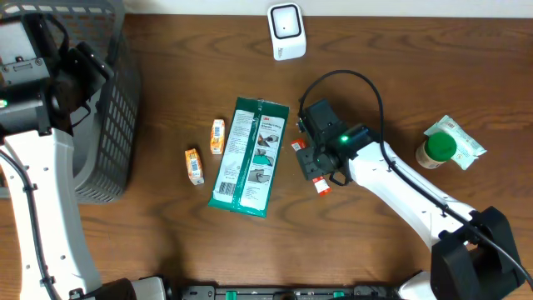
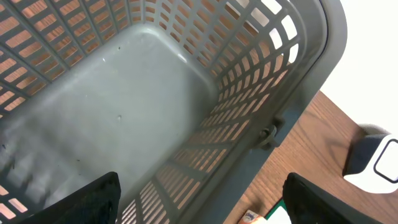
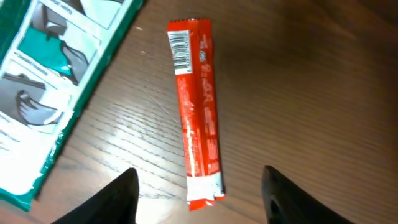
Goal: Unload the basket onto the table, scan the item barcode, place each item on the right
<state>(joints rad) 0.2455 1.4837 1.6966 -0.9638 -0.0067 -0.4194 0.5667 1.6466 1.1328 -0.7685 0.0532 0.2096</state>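
a dark wooden table (image 1: 400, 67) carries everything. at the far left stands a grey mesh basket (image 1: 117, 125), and the left gripper (image 2: 214, 199) hangs over its bare floor, fingers spread wide with nothing between them. it poses little risk unless it drops onto the rim.

to the right lie a small orange packet (image 1: 194, 166) and a small yellow packet (image 1: 217, 136), then a flat green-and-white pack (image 1: 250, 156). at the far edge sits the white barcode scanner (image 1: 286, 31), well apart from the work.

the item in hand looks to be the red stick sachet (image 3: 199, 106), lying flat on the wood just right of the green pack, its barcode (image 3: 180, 53) facing up at the end away from the claw. the right gripper (image 3: 199, 186) hovers over the sachet's other end, fingers spread to either side, pinching nothing.

the risks, as i judge them: the sachet is thin and flat, so closing fingers may skate over it or push it along the wood. a hard pinch could crumple it and curl the barcode. a grasp at the barcode end would hide the code from the scanner. a low sweep left could nudge the green pack. on the long carry a limp sachet may droop or twist away from the scanner's window.

far right, a green-lidded jar (image 1: 440, 150) stands clear of all this.
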